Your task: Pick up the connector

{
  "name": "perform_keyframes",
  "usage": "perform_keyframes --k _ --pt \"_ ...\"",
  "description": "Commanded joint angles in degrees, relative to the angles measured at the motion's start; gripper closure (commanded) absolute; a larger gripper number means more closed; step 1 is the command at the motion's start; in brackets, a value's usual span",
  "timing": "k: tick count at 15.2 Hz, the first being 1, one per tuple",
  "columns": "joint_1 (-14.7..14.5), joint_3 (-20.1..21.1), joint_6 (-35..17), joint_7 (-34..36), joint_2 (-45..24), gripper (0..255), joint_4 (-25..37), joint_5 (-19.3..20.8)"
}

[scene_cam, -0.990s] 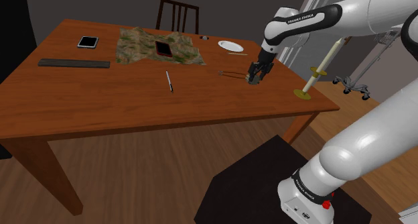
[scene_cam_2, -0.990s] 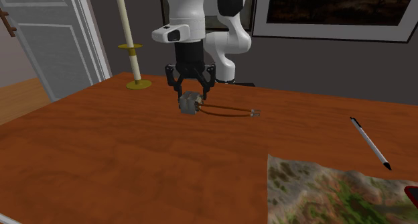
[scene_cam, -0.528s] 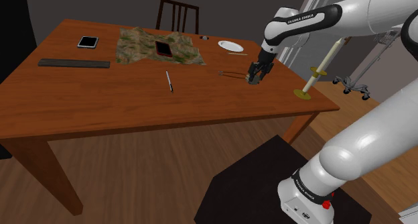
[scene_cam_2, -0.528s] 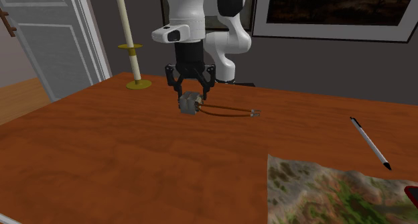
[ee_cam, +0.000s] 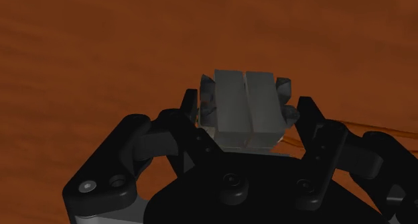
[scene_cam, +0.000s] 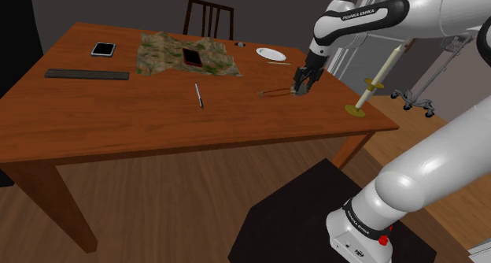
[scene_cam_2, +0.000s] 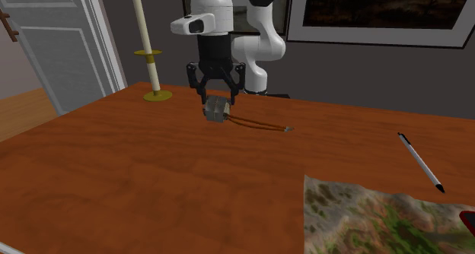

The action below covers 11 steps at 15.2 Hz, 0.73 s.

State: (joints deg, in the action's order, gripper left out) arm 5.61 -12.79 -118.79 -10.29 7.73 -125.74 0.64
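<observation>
Firmly, hand (scene_cam_2: pixel 218 103) clasps blocky grey connector (scene_cam_2: pixel 219 112).

Table: brown rectangular wooden table (scene_cam: pixel 118 120) on square legs.
Cloth: green-and-tan mottled cloth (scene_cam: pixel 169 55), flat on the tabletop's far half.
Keyboard: long flat black keyboard (scene_cam: pixel 86 74), well to the shoulder view's left of the cloth.
Tablet: small dark-screened, pale-framed tablet (scene_cam: pixel 103 49), left of the cloth.
Pen: slim silver-and-black pen (scene_cam: pixel 199 95), in front of the cloth, apart.
Plate: round white plate (scene_cam: pixel 271 54), right of the cloth.
Candle: cream candle in a brass holder (scene_cam: pixel 376 82), far right of the cloth, by the table's edge.
</observation>
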Motion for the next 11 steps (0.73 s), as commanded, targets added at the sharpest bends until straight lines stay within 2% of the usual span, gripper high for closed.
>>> perform_keyframes --k 1,9,11 --pt "0.0 0.1 1.6 0.1 0.6 255 1.0 0.1" --pt "0.0 0.3 7.7 0.4 2.1 255 5.7 0.4" --pt "0.0 0.3 7.8 0.4 2.1 255 5.8 0.4"
